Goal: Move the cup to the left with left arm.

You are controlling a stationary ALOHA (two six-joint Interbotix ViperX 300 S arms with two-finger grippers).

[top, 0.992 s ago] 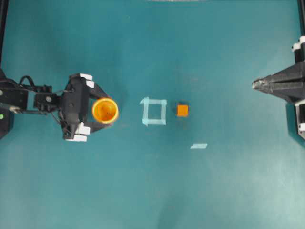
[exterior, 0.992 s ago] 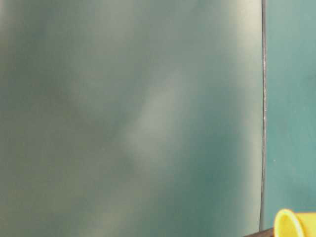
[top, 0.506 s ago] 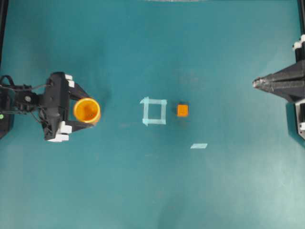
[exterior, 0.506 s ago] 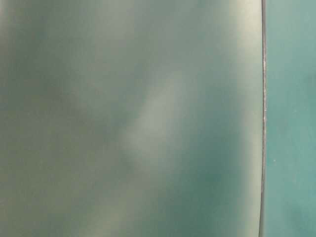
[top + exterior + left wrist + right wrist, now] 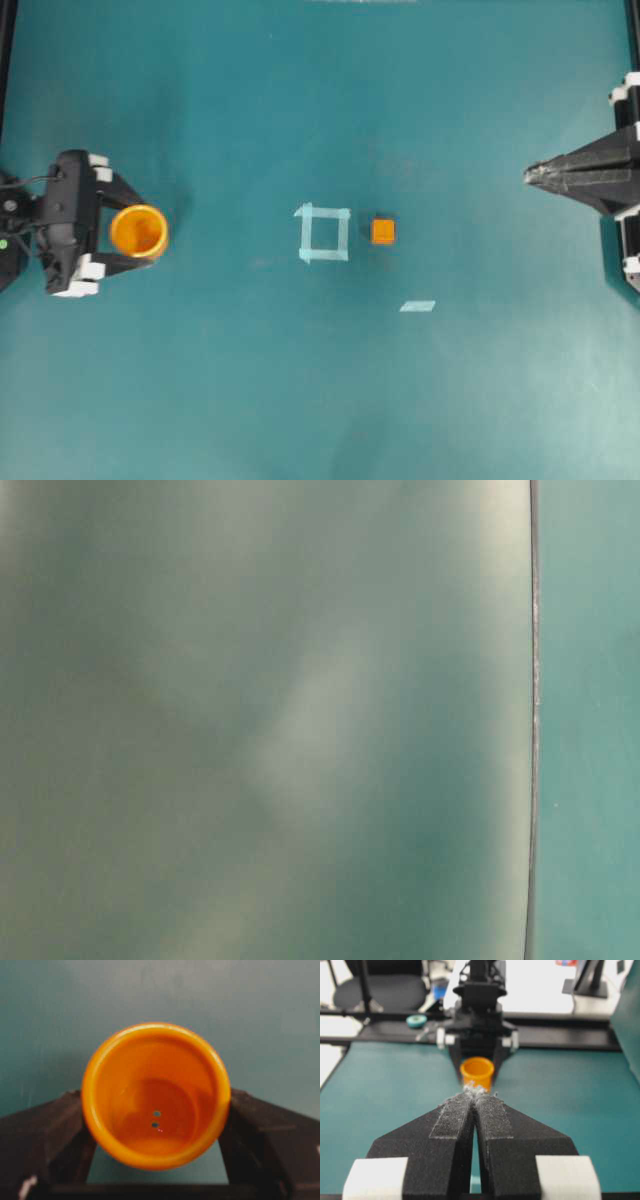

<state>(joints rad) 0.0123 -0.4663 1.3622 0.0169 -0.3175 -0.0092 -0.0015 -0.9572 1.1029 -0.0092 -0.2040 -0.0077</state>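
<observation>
While the right gripper (image 5: 530, 176) sits at the right edge of the overhead view with its jaws pressed together and nothing between them, the left gripper (image 5: 145, 231) is at the far left of the green table (image 5: 320, 400), its jaws closed on the cup (image 5: 138, 231). In the left wrist view the cup (image 5: 156, 1095) fills the middle of the picture, mouth toward the camera, and a black finger (image 5: 45, 1135) presses against each side of its wall, so the jaws are closed on it. The cup appears as an orange ring from above, with two small holes visible in its bottom in the wrist view. From the right wrist view the cup (image 5: 477, 1073) stands upright in front of the left arm (image 5: 479, 1015), seen just past the closed tips of the right gripper (image 5: 474, 1091). Near the table's middle a square of pale tape (image 5: 323, 233) is stuck down, an orange cube (image 5: 382, 231) lies just to its right, and a loose strip of tape (image 5: 417, 306) lies below and right of the cube. The table-level view shows only a blurred green surface.
</observation>
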